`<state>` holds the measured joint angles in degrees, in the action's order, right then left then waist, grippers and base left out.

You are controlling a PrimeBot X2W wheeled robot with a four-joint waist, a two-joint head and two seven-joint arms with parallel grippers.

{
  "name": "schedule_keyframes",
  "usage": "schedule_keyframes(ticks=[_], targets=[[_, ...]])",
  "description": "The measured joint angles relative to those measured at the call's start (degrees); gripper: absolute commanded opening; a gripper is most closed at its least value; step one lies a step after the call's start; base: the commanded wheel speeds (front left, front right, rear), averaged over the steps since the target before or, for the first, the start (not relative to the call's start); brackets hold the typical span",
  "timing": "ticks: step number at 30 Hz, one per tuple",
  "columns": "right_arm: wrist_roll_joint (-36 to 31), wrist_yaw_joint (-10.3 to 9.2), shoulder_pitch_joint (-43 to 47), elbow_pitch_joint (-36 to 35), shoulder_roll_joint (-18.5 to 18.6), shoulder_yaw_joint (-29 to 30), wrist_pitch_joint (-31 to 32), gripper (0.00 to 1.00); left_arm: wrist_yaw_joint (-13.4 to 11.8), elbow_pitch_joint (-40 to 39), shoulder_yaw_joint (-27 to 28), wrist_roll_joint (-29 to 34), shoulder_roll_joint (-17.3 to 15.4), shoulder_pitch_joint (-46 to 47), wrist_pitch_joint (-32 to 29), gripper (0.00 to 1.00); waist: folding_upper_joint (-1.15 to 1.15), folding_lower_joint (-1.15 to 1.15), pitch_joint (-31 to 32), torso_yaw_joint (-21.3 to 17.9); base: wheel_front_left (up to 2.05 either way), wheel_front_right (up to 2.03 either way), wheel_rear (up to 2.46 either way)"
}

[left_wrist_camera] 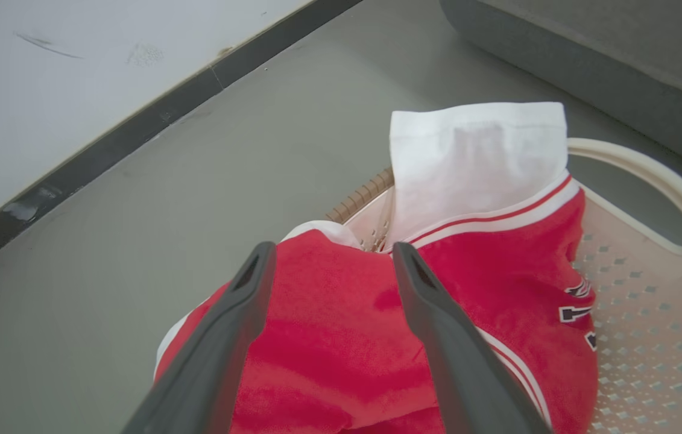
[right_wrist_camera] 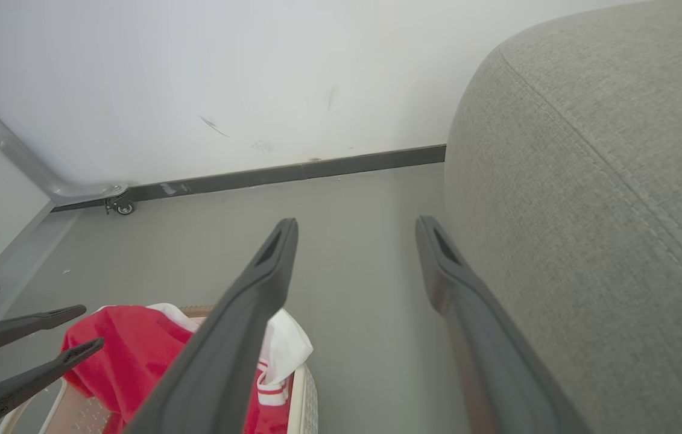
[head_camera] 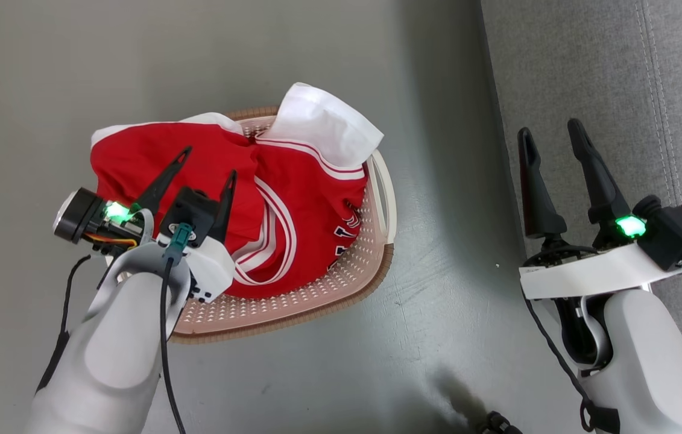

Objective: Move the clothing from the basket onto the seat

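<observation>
- Head view: heaped in the basket (head_camera: 341,289), the clothing (head_camera: 280,175). Plain red piece (head_camera: 135,163) spilling over the left rim, striped jersey (head_camera: 316,205) on the right, white panel standing above the far rim.
- Over the basket's left half, the left gripper (head_camera: 210,161), fingers spread. Touching the red cloth or just clear of it, hard to say.
- Well right of the basket, across bare floor (head_camera: 437,241), the right gripper (head_camera: 550,127), fingers spread, empty, at the edge of the seat (head_camera: 618,90).
- Left wrist view: fingers apart over the plain red piece; jersey lettering beside the basket's perforated side wall.
- Right wrist view: fingers apart, above floor between basket and seat.
</observation>
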<state>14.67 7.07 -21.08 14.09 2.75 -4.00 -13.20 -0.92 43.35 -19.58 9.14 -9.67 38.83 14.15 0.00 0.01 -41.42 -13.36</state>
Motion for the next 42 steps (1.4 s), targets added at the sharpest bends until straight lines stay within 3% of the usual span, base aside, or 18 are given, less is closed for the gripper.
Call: schedule_keyframes(ticks=[20, 23, 34, 42], targets=[[2.1, 0.0, -3.7, 2.4, 0.0, -1.8, -1.0, 1.0, -0.6, 6.1, -6.2, 9.5, -3.2, 8.0, -3.7, 1.0, 0.0, 0.0, -3.5, -2.0, 0.0, 0.0, 0.0], [2.1, 0.0, -3.8, 2.8, 0.0, -1.8, -1.0, 1.0, -1.7, 6.8, -6.8, 10.8, -3.3, 9.1, -4.1, 1.0, 0.0, 0.0, -3.8, -2.1, 0.0, 0.0, 0.0], [2.7, 0.0, -5.0, 3.8, 0.0, -2.3, -1.1, 1.0, -4.2, 9.8, -7.0, 11.9, -3.9, 11.5, -6.6, 1.0, 0.0, 0.0, -4.4, -2.5, 0.0, 0.0, 0.0], [3.3, 0.0, -5.0, 3.8, 0.0, -2.5, -1.1, 1.0, -4.1, 12.3, -7.9, 13.4, -3.7, 13.3, -9.2, 1.0, 0.0, 0.0, -4.9, -3.1, 0.0, 0.0, 0.0]])
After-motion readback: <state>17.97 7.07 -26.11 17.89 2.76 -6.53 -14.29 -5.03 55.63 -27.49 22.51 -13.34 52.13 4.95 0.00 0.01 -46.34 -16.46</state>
